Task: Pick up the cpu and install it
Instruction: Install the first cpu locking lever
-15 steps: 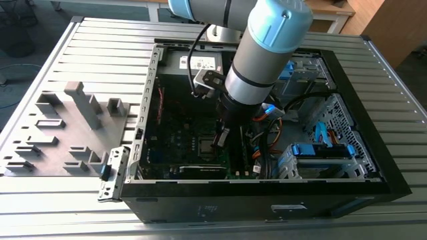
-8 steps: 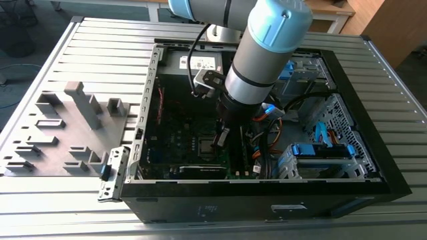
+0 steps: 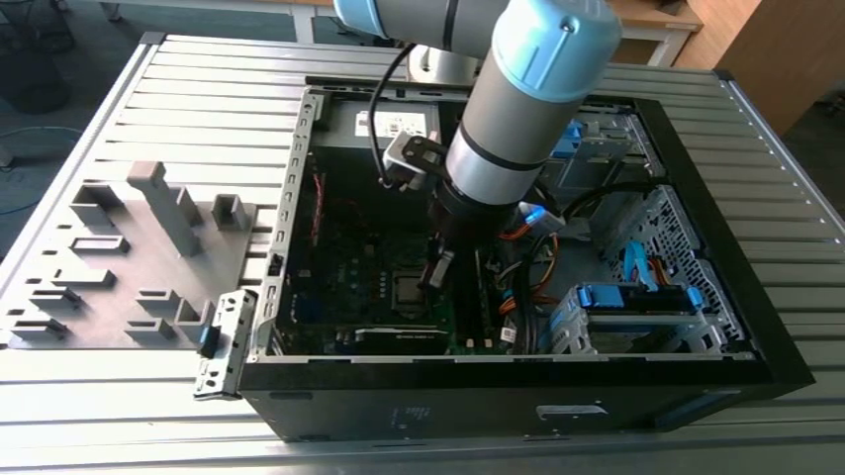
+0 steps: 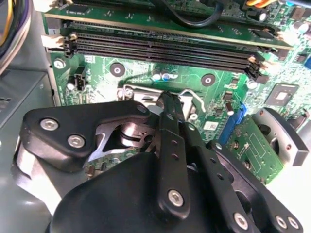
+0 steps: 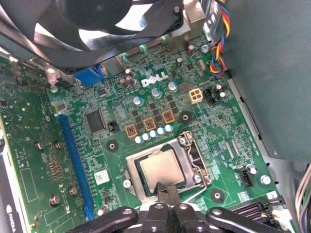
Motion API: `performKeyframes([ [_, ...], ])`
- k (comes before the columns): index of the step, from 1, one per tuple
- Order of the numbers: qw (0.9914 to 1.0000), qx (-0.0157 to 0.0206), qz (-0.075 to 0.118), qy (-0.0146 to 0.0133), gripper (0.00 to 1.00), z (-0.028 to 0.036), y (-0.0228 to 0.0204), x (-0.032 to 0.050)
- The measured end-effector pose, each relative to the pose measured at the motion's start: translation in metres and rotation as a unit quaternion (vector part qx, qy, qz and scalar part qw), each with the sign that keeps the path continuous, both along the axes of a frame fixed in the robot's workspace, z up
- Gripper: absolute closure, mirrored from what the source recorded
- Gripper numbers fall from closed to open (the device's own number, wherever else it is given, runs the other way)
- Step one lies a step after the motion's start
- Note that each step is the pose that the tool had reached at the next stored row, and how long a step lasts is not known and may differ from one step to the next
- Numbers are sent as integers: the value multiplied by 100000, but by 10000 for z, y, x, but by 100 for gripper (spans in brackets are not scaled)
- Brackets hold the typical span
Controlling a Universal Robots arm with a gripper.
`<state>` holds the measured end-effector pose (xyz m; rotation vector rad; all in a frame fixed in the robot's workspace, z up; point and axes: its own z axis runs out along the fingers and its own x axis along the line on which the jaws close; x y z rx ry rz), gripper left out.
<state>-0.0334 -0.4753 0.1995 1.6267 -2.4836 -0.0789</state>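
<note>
Silvery-grey cpu (image 5: 160,169) lying flat in the socket (image 5: 194,155) of the green motherboard (image 5: 146,104) inside the open computer case (image 3: 739,327), with my gripper (image 5: 166,187) fingertips together at its near edge.

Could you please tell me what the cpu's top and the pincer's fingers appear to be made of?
The cpu, sitting in its socket, looks capped with dull, brushed silvery-grey metal, judging by its soft, even sheen. The pincer has fingers that look like matte black metal or hard plastic, pinned with bright steel-looking rivets; which of the two is unclear.
</note>
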Motion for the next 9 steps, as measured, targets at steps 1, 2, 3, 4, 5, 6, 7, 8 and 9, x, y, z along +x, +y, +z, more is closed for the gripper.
performKeyframes([
  [1,100000,-5,-287,0,89,1,-1,1],
  [2,99998,-10,-566,1,89,1,-2,3],
  [3,99996,-16,-837,5,89,2,-3,3],
  [4,99994,-17,-1089,5,89,2,-4,4],
  [5,99991,-14,-1314,3,89,2,-4,6],
  [6,99989,-7,-1501,2,89,3,-5,8],
  [7,99987,4,-1620,0,89,4,-5,11],
  [8,99985,9,-1716,-1,89,6,-6,14],
  [9,99984,2,-1786,3,89,10,-6,19],
])
